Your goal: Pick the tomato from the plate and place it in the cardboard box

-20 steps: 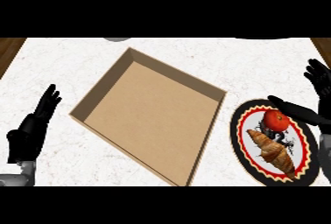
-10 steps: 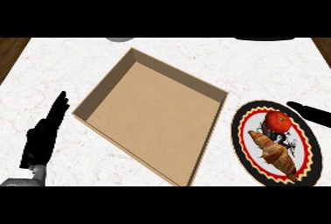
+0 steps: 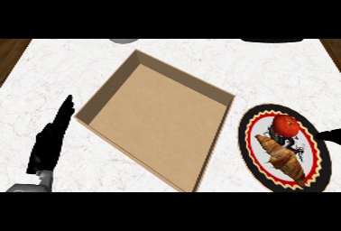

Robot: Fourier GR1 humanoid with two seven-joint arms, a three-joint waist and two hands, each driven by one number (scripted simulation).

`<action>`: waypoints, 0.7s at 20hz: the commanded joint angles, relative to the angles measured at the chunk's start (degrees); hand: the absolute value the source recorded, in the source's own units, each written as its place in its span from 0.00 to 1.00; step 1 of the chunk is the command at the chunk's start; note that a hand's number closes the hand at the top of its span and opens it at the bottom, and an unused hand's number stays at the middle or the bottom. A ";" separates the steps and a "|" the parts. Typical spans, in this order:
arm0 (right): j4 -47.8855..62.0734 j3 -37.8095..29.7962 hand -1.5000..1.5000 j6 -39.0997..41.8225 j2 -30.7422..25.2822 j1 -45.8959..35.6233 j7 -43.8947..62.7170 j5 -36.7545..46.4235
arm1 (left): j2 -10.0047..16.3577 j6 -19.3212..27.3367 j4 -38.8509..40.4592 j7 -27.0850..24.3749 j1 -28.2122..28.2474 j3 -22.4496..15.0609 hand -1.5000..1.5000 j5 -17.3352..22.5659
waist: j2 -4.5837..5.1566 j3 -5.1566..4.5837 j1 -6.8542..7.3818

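A red tomato (image 3: 286,125) lies on the upper part of a round plate (image 3: 249,135) with a black and red rim, at the right of the counter. A croissant (image 3: 283,158) lies on the same plate just below the tomato. The open cardboard box (image 3: 106,94) sits in the middle, with nothing inside. My left hand (image 3: 49,140) stands edge-on at the left of the box, fingers straight. Of my right hand (image 3: 329,134) only a dark tip shows at the right edge, beside the plate and apart from the tomato.
White marble counter with wooden strips at the far left and right corners. A grey round object (image 3: 124,40) and a dark one (image 3: 269,40) peek in at the counter's far edge.
My right hand has pulled back toward the right edge, from over the plate to a mere tip. My left hand has turned edge-on and moved slightly right, nearer the box.
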 commanded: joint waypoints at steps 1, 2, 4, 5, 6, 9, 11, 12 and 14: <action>-2.79 3.25 0.00 12.89 -6.58 -0.78 9.11 -1.89 | 0.81 -0.98 2.37 -1.35 -0.76 1.55 0.50 0.42 | 0.15 0.03 -0.02; -5.53 5.23 0.00 14.31 -4.68 -2.98 14.51 -3.00 | 0.27 -0.45 -1.02 -0.20 1.13 -0.51 0.50 -0.83 | -0.03 0.07 0.90; -8.75 5.87 0.00 14.19 -2.92 -1.62 18.48 -2.83 | -0.89 -0.71 -0.19 -2.69 3.70 0.48 0.50 0.36 | 0.00 0.15 0.31; -10.62 6.63 0.00 14.26 -1.50 -0.83 19.97 -2.72 | -0.22 -0.80 -1.69 0.18 1.98 0.49 0.50 -0.32 | 0.00 0.20 0.10; -11.32 5.45 0.00 16.39 -2.26 -2.59 22.44 -3.60 | 0.65 -1.66 -1.45 -0.56 2.32 1.52 0.50 -0.20 | 0.04 0.21 0.20; -8.92 8.07 0.00 14.44 2.81 -2.63 23.73 2.45 | 0.09 -2.48 -3.63 -0.56 4.00 1.62 0.50 -0.69 | 0.13 0.25 0.40; -11.17 10.07 0.00 13.06 6.74 -6.38 31.86 4.19 | -0.97 -2.22 -4.82 0.90 3.43 1.38 0.50 -0.75 | 0.12 0.24 0.53; -9.98 7.77 0.00 16.14 6.06 -6.57 31.22 3.81 | -2.45 -1.24 -1.50 -0.55 1.62 1.52 0.50 -2.65 | 0.15 0.24 0.25; -11.75 4.17 0.00 18.63 5.38 -6.66 33.04 2.86 | -2.20 -2.90 -1.09 0.76 0.11 2.68 0.50 -2.25 | 0.13 0.25 0.11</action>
